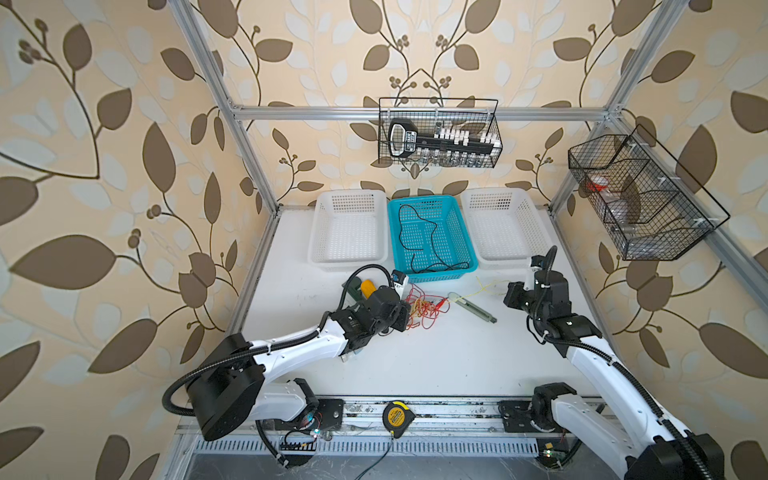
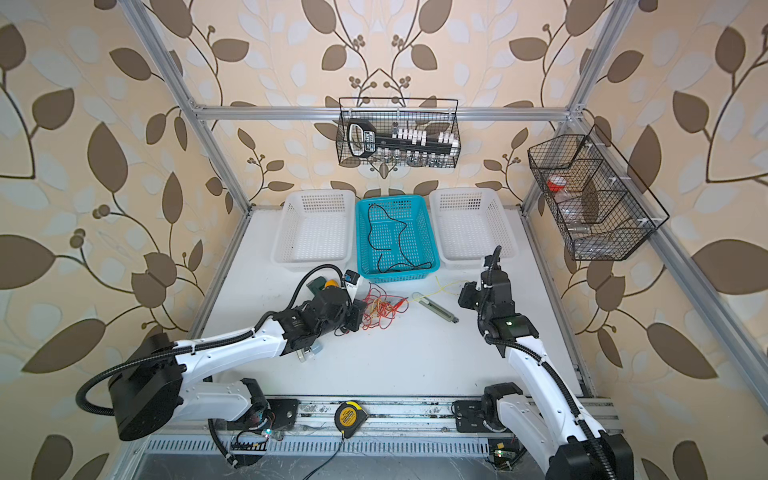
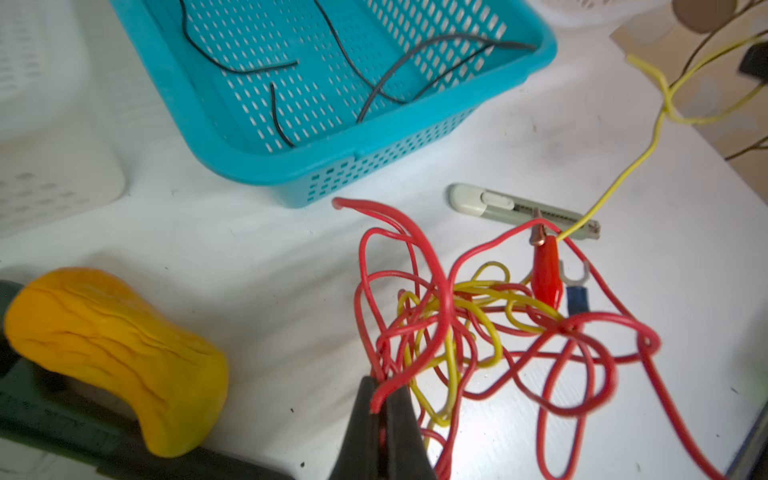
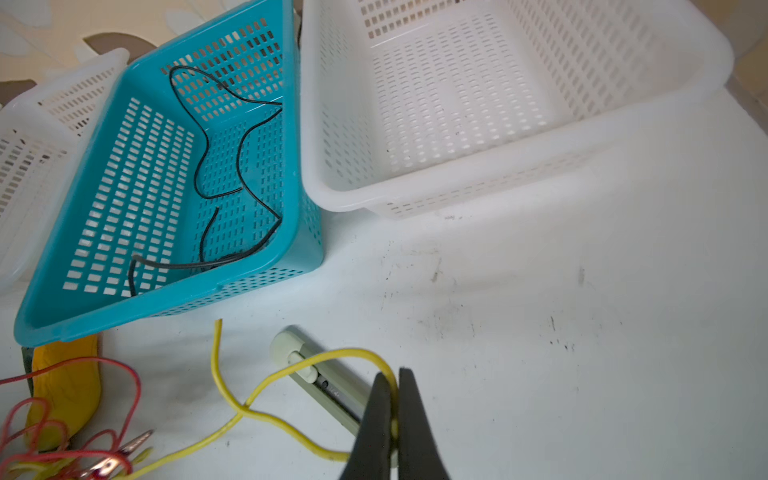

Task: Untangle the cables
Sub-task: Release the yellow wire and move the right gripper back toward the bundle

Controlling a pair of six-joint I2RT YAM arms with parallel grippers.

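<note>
Cables (image 1: pixel 424 309) in red and yellow lie in a knotted heap near the middle of the counter (image 1: pixel 436 365), just in front of a blue basket (image 1: pixel 432 272). At the far left an orange-handled tool (image 3: pixel 116 357) rests on the counter. Beside it, the left jaws are closed on a red cable (image 3: pixel 392 385) at the heap's left edge. Behind the heap, a black cable (image 4: pixel 174 263) lies loose inside the blue basket, apart from the others. Right of the heap lies a box cutter (image 1: pixel 473 306). A yellow cable (image 4: pixel 353 352) runs out of the heap, passes over the box cutter and reaches the right jaws, which are pinched shut on it.
</note>
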